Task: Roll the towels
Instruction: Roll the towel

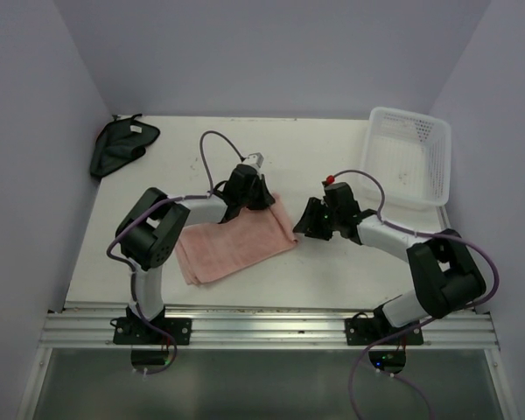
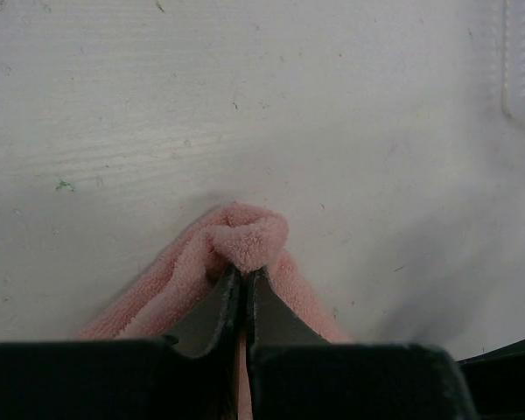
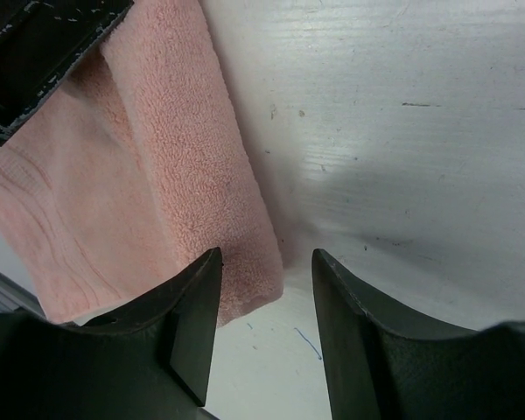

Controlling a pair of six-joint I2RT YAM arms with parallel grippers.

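Towel position, top view: the pink towel [image 1: 232, 245] lies on the table [image 1: 332, 280] centre-left. It looks folded in layers, w/ its long axis running near-left to far-right. Your left gripper [image 1: 249, 191] sits over the far-right end. Your right gripper [image 1: 308, 220] is at the towel's right corner, on the side toward the white basket [image 1: 411, 157]. The dark cloth [image 1: 121, 147] is bunched in the far-left corner, well apart from both arms; the left arm is nearer to it.

Left wrist: jaws are together, clamped on a pinched-up hump of pink terry. The rest of the towel slopes away under the fingers toward the cam. Beyond the hump there's bare tabletop, w/ a bit of the basket at top right.

Right wrist: jaws are apart w/ towel and tabletop between them. The towel's corner reaches into the gap, right by the left finger; can't tell if it touches. The black part at upper left is prob. the other arm.

My read: rolling has begun. The roll should run along the long axis, starting from the end you hold w/ the left. To help, the right needs to shift left onto that same edge.

Writing: none readable. The dark cloth has a small white tag, too small to read.
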